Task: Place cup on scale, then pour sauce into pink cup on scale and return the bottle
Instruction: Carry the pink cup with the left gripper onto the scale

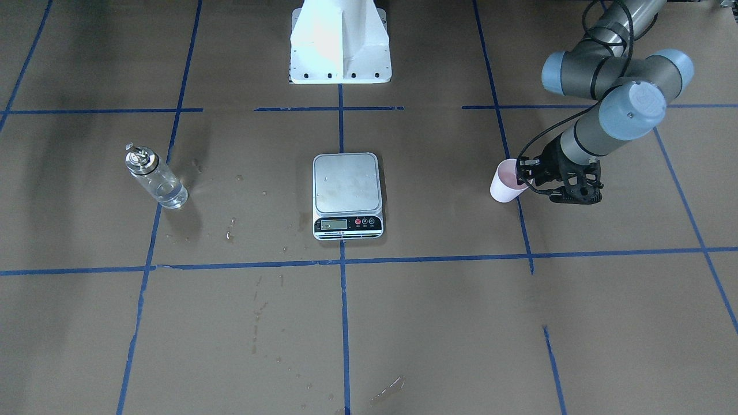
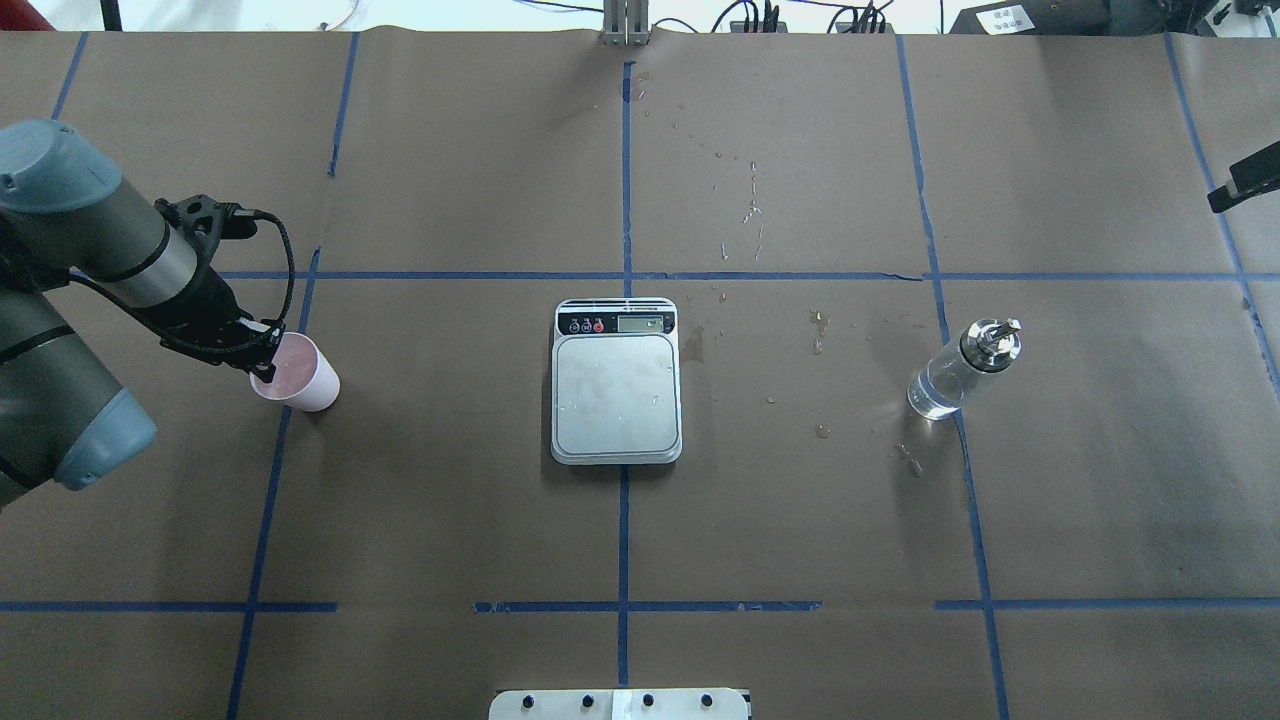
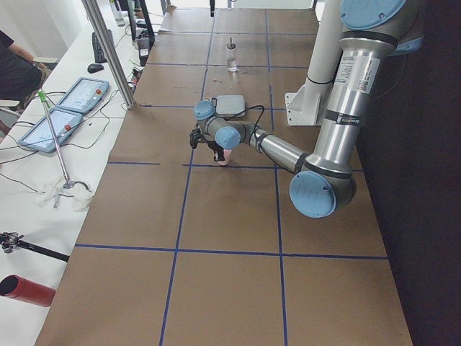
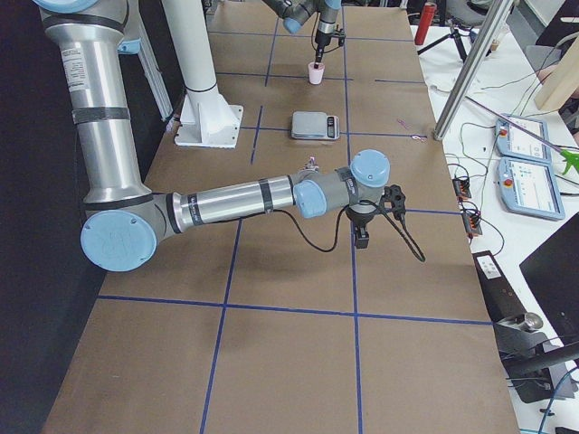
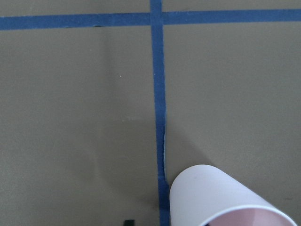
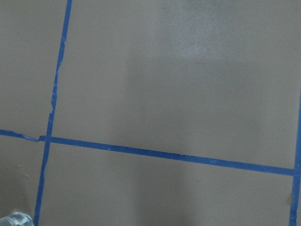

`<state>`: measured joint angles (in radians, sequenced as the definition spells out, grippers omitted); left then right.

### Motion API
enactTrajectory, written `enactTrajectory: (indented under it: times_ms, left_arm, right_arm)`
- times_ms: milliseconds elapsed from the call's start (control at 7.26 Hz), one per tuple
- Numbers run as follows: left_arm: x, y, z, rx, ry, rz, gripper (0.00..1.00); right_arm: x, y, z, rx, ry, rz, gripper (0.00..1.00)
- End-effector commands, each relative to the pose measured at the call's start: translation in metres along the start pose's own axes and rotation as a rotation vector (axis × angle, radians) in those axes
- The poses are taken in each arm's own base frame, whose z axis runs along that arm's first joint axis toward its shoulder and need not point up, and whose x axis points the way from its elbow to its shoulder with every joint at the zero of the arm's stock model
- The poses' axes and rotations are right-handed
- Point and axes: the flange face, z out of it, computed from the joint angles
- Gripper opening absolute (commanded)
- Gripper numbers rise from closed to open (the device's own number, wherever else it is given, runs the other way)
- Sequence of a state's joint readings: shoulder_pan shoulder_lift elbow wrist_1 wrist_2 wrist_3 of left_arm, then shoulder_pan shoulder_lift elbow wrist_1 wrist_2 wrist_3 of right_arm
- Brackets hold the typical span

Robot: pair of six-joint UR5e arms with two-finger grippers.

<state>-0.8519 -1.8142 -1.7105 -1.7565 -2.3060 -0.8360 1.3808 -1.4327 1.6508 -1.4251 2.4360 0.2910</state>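
Left hand [image 2: 262, 371] at seemingly empty cup [image 2: 308, 378], grip unclear, clear sauce [image 2: 930, 396] in bottle [image 2: 962, 362]

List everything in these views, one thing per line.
cup: one, pale pink-white outside, pink inside; on the table at the robot's left, apart from the scale.
scale: one, silver platform, black button strip; table centre.
bottle: one, clear glass, silver cap; upright at the robot's right.
sauce: clear liquid, low in the bottle.
table: one, brown cover, blue tape grid, a few spill marks.
tablets: two, blue-edged; on the side bench.
pedestal: one, white; at the robot's edge of the table.
left gripper: one, black; at the cup's rim, grip unclear.
right gripper: one, black; above the table near the bottle, state unclear.
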Motion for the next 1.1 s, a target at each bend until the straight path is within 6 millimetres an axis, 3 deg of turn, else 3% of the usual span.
enactTrajectory:
  times_ms: [0,275,413,689,826,964]
  left_arm:
    - [0.048,-0.005,-0.037,0.036,0.041,-0.11,0.0]
    - [0.163,-0.026,-0.092,0.044,0.066,-0.239,0.0]
    - [0.212,-0.013,-0.091,0.028,0.094,-0.243,0.0]
    - [0.291,-0.005,-0.078,0.032,0.099,-0.226,0.0]
    - [0.315,-0.006,-0.067,0.024,0.091,-0.244,0.0]
    - [0.329,0.006,-0.044,0.014,0.071,-0.226,0.0]
  right_arm:
    - [-0.002,-0.001,-0.001,0.002,-0.002,-0.003,1.0]
    - [-0.003,0.0,0.001,-0.002,-0.004,-0.002,1.0]
    - [-0.002,0.0,0.001,-0.001,-0.002,-0.004,1.0]
    - [-0.004,0.0,0.0,-0.001,-0.003,-0.007,1.0]
    - [-0.004,0.0,0.0,0.0,-0.004,-0.008,1.0]
    - [-0.004,0.0,0.0,0.0,-0.005,-0.008,1.0]
